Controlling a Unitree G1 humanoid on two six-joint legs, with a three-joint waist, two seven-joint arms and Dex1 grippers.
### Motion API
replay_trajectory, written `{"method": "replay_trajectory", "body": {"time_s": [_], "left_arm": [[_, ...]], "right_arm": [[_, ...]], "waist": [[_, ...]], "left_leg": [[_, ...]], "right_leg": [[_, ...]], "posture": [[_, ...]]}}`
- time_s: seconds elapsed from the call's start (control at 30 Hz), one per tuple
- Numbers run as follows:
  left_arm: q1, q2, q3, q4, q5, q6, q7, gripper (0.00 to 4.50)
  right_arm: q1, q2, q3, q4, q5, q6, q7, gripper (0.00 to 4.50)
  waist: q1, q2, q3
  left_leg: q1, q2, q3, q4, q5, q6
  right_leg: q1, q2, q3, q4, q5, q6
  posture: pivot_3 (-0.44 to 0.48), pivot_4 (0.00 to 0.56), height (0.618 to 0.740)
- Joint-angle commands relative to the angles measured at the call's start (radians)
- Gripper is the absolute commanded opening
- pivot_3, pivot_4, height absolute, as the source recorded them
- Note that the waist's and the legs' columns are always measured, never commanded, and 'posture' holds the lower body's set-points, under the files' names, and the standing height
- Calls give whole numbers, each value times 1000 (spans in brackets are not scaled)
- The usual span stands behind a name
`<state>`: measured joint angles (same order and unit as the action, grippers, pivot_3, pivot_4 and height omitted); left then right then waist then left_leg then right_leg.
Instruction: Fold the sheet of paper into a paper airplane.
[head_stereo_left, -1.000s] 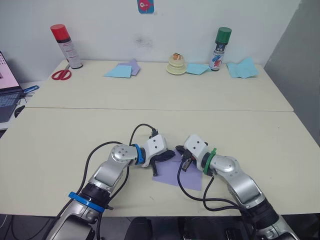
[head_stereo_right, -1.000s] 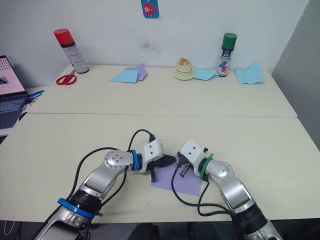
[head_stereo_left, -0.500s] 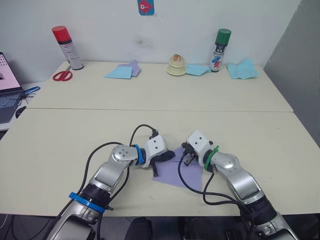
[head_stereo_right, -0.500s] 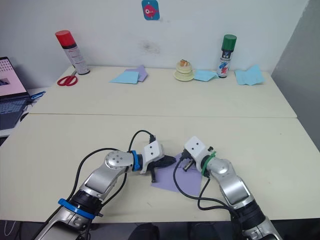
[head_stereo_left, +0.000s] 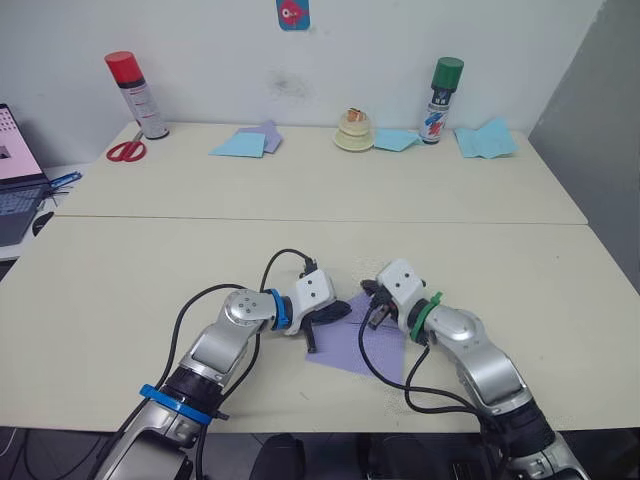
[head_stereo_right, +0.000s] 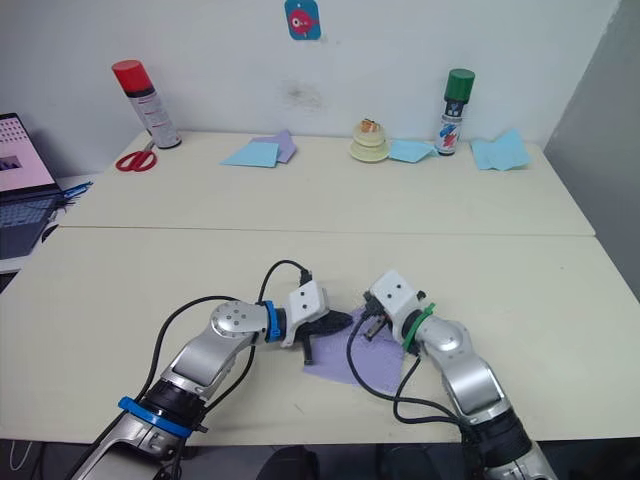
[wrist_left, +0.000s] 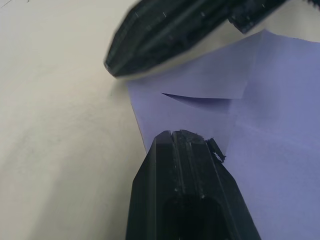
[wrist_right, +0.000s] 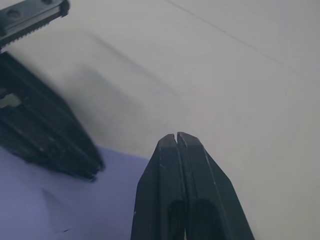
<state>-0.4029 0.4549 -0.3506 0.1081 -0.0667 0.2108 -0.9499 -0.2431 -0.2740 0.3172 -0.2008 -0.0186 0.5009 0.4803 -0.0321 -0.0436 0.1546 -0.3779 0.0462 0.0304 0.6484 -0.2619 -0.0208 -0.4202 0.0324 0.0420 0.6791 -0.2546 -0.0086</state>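
In left wrist view, creased sheet of paper.

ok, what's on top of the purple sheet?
On the sheet: the left gripper at its left corner, with one finger pressing down beside a small raised fold. The right gripper, fingers shut, is over the far edge. The paper beneath the pressing finger is covered.

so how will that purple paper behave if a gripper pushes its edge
The paper looks thin with a lifted fold, so it would probably buckle, not stay stiff. Lying flat on the smooth table, it likely slides easily.
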Motion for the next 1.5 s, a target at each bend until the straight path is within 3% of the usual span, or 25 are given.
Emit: {"method": "replay_trajectory", "body": {"time_s": [0.03,0.8,1.07,1.23,1.5], "left_arm": [[14,-1,-28,38,34,29,-1,23],[203,98,116,-186,-87,270,35,23],[179,58,202,-327,-194,274,70,23],[109,76,146,-298,-127,203,68,23],[30,20,27,-107,-15,60,55,23]], "right_arm": [[-3,-5,27,-7,-9,19,16,0],[-25,-18,85,60,-32,68,41,0],[-27,-19,89,62,-34,64,43,0],[-26,-21,89,62,-35,65,44,0],[-27,-19,91,59,-35,69,44,0]], "waist": [[0,0,0],[-15,1,-1],[-16,1,-1],[-15,0,-1],[-15,0,-1]], "left_leg": [[0,0,0,0,0,0],[4,2,0,-3,0,0],[4,1,0,-3,0,0],[3,1,0,-3,0,0],[2,1,1,-3,0,0]], "right_leg": [[0,0,0,0,0,0],[1,1,0,0,-2,-3],[0,0,0,1,-2,-3],[0,0,0,1,-2,-3],[0,0,1,0,-2,-3]], "posture": [[0,150,725],[0,150,725],[0,150,725],[0,150,725],[0,150,725]]}}
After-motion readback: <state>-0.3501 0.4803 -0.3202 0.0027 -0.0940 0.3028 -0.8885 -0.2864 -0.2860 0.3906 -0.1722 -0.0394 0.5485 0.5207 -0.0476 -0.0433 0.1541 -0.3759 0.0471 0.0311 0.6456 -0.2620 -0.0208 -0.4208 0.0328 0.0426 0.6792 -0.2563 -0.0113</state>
